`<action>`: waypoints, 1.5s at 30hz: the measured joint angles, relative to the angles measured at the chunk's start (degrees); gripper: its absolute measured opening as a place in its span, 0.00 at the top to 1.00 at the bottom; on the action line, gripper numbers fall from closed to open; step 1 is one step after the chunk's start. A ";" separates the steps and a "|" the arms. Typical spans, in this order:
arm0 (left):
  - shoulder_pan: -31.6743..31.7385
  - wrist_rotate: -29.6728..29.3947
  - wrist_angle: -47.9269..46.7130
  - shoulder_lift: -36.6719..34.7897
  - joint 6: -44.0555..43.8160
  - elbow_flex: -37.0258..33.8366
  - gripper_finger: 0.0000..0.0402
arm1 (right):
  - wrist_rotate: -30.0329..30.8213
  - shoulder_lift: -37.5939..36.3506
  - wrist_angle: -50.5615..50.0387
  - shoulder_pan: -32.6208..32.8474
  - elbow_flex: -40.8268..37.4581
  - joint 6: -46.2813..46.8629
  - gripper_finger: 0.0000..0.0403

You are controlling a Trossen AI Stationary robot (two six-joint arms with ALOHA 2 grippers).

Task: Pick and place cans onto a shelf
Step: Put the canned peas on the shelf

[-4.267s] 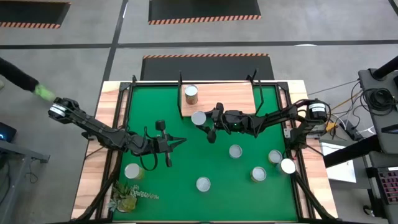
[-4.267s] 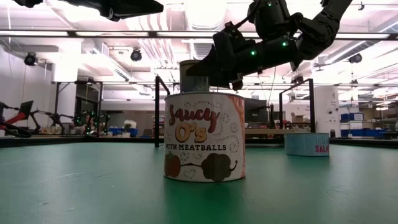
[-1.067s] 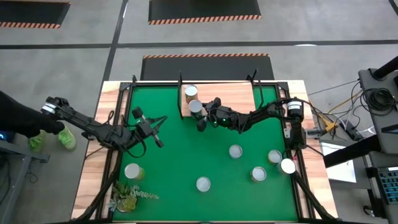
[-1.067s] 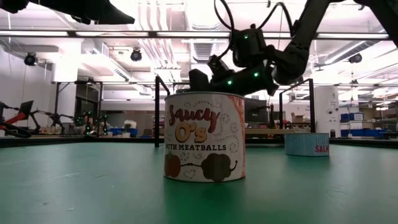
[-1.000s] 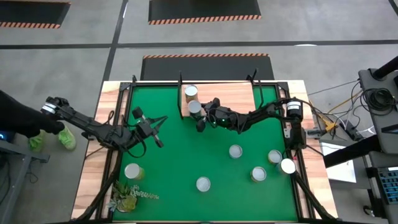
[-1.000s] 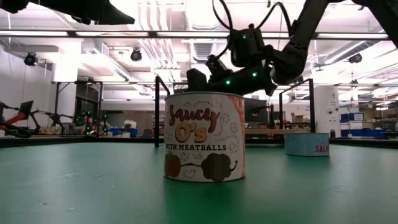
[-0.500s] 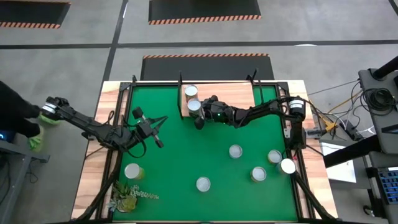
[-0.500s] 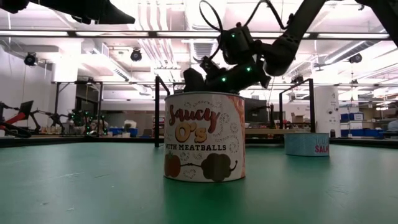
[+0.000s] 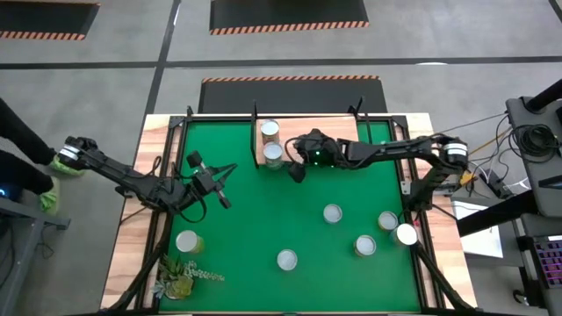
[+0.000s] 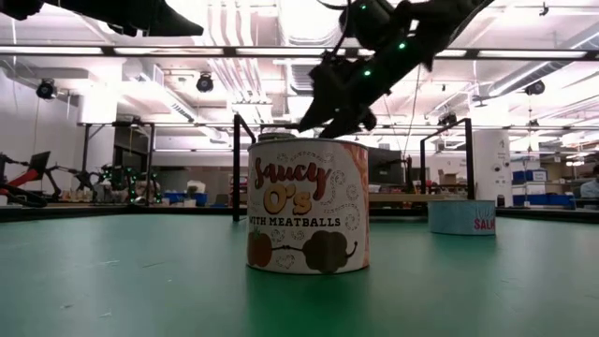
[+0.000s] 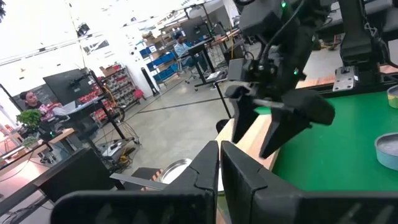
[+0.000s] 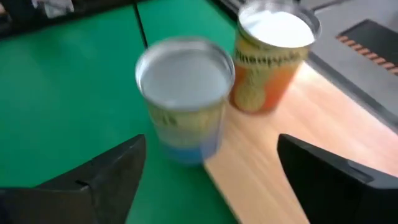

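- The shelf (image 9: 327,133) is a pale wood board at the upper centre of the high view, with thin black posts at its corners, on the green table (image 9: 263,219).
- Two cans stand at its left end: a tan-and-orange can (image 9: 270,130) farther back, and a blue-bottomed can (image 9: 274,153) at the front left edge. In the right wrist view the blue-bottomed can (image 12: 185,93) sits right at the board's edge, just beside the orange can (image 12: 272,53).
- Five more cans stand on the green at the lower right of the high view, and one near the lower left (image 9: 186,241) by a plant sprig (image 9: 180,279).
- The low view is filled by a "Saucy O's" can (image 10: 308,206).
- The right gripper (image 9: 296,158) is spread wide and empty, just right of the blue-bottomed can.
- A second ago it was at that can; it has since pulled back to the right, leaving the can standing.
- The left gripper (image 9: 222,180) is closed on nothing at centre left, unchanged.
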 joint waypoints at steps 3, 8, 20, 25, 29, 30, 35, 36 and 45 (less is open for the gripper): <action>-0.02 0.00 0.00 0.00 0.00 0.02 1.00 | -2.39 -2.24 -1.71 -0.04 -1.84 -0.44 0.25; -0.01 0.00 -0.01 0.00 0.02 0.02 1.00 | -11.96 -0.93 1.03 0.33 -4.22 0.50 0.51; -0.02 0.31 -0.04 0.02 0.00 0.02 1.00 | -11.73 11.86 18.22 -1.29 -1.86 -7.50 0.97; -0.02 0.31 -0.11 0.04 -0.17 0.02 1.00 | -11.88 13.86 17.75 -2.43 0.40 -8.64 0.97; -0.01 0.31 -0.48 0.11 -0.58 0.02 1.00 | -11.99 14.10 16.96 -2.38 1.12 -9.77 0.97; -0.02 0.32 -0.69 0.11 -0.82 0.02 1.00 | -12.13 13.84 16.52 -2.38 1.30 -9.97 0.97; -0.02 0.33 -1.90 0.11 -2.11 0.00 1.00 | -14.31 9.30 10.84 -2.25 1.36 -11.15 0.97; -0.01 0.33 -2.44 0.11 -2.73 0.00 1.00 | -14.92 7.87 9.45 -2.25 1.36 -11.71 0.97; -0.84 0.60 -9.87 0.11 -18.64 -0.07 1.00 | -15.33 -3.40 -4.10 -2.64 4.64 -13.68 0.98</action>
